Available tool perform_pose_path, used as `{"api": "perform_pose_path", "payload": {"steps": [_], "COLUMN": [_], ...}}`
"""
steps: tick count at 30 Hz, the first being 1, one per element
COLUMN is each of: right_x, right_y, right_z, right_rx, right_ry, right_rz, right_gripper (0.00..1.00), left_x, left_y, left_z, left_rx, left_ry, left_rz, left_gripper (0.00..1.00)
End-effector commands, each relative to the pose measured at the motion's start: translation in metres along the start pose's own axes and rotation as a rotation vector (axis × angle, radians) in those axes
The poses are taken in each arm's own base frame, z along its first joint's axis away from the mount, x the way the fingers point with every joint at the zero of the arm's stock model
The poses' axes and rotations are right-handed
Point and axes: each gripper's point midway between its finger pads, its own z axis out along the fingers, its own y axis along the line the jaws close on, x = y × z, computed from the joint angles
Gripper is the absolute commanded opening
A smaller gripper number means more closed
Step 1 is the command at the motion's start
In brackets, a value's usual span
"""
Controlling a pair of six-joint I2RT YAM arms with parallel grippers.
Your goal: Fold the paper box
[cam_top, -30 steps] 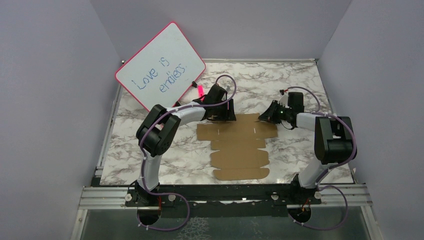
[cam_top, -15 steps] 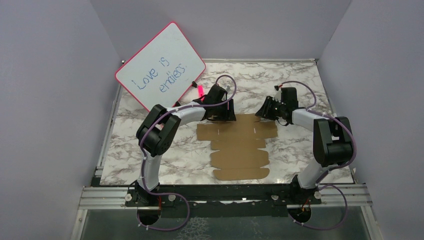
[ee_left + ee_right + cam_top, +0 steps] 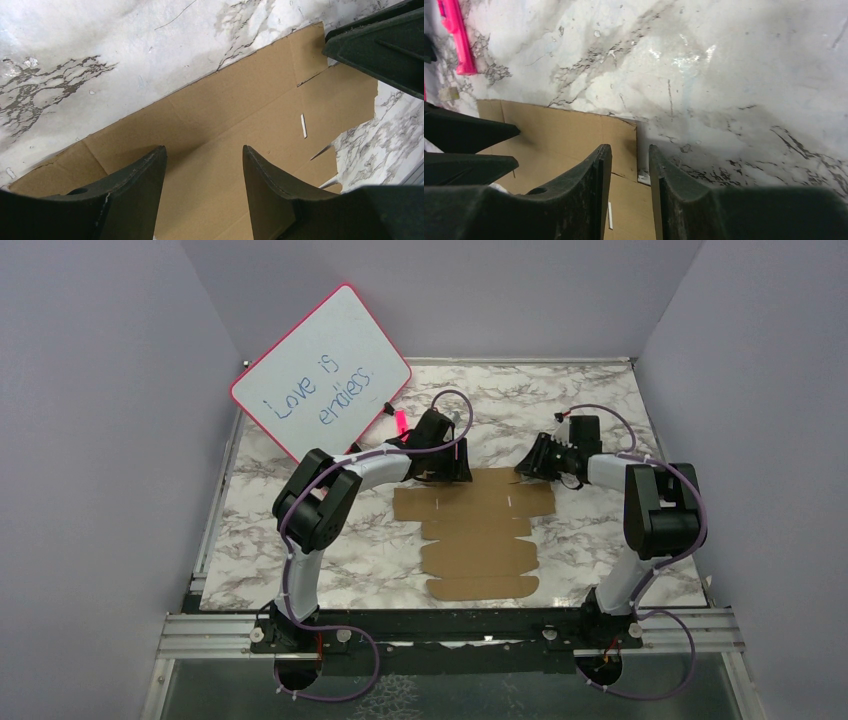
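1. The paper box (image 3: 480, 532) lies flat and unfolded on the tabletop (image 3: 600, 400), reaching from the middle toward the near edge.
2. The left gripper (image 3: 447, 472) is over the sheet's far-left corner, jaws spread wide, holding nothing.
3. The right gripper (image 3: 530, 468) is over the far-right corner, jaws slightly apart, empty.

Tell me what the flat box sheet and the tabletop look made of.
Paper box: matte brown cardboard, judging by its dull face, creases and die-cut slits. Table: looks like glossy marble-patterned laminate, white with grey veins and glare; real stone possible.
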Motion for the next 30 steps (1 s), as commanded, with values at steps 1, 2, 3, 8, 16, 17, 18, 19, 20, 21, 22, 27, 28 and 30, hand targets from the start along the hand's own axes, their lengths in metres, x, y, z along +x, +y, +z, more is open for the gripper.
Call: {"api": "perform_pose_path", "payload": {"steps": [1, 2, 3, 8, 16, 17, 18, 19, 20, 21, 22, 27, 28, 30], "right_x": [0.012, 0.012, 0.014, 0.008, -0.004, -0.003, -0.004, -0.004, -0.004, -0.004, -0.004, -0.003, -0.003, -0.004], "right_y": [0.008, 0.01, 0.01, 0.019, 0.027, 0.028, 0.03, 0.031, 0.032, 0.035, 0.037, 0.045, 0.045, 0.046], "right_z": [0.008, 0.009, 0.009, 0.003, -0.009, -0.01, -0.01, -0.009, -0.009, -0.009, -0.008, -0.006, -0.006, -0.006], "right_rx": [-0.082, -0.096, -0.105, -0.127, -0.097, -0.091, -0.087, -0.08, -0.073, -0.069, -0.061, 0.012, 0.035, 0.075], "right_ry": [0.06, 0.066, 0.073, 0.066, 0.05, 0.054, 0.055, 0.055, 0.058, 0.06, 0.061, 0.067, 0.067, 0.06], "right_rz": [-0.004, -0.004, -0.005, -0.026, -0.082, -0.087, -0.094, -0.103, -0.109, -0.117, -0.125, -0.166, -0.173, -0.189], "right_gripper": [0.39, 0.39, 0.38, 0.34, 0.24, 0.24, 0.24, 0.24, 0.24, 0.24, 0.24, 0.24, 0.24, 0.24], "left_x": [0.012, 0.012, 0.012, 0.012, 0.016, 0.016, 0.017, 0.016, 0.016, 0.017, 0.015, 0.016, 0.017, 0.018], "left_y": [0.011, 0.011, 0.011, 0.01, 0.012, 0.012, 0.012, 0.012, 0.013, 0.012, 0.012, 0.012, 0.012, 0.012], "left_z": [0.009, 0.009, 0.01, 0.01, 0.012, 0.012, 0.012, 0.012, 0.012, 0.012, 0.012, 0.013, 0.013, 0.012], "left_rx": [-0.033, -0.032, -0.033, -0.027, -0.029, -0.028, -0.028, -0.028, -0.028, -0.028, -0.027, -0.027, -0.027, -0.027], "left_ry": [0.023, 0.024, 0.025, 0.023, 0.031, 0.031, 0.032, 0.031, 0.03, 0.03, 0.027, 0.028, 0.03, 0.031], "left_rz": [0.012, 0.012, 0.01, 0.007, 0.003, 0.004, 0.004, 0.004, 0.003, 0.004, 0.004, 0.002, 0.003, 0.003], "left_gripper": [0.59, 0.59, 0.59, 0.59, 0.59, 0.59, 0.59, 0.59, 0.59, 0.59, 0.59, 0.59, 0.59, 0.59]}}
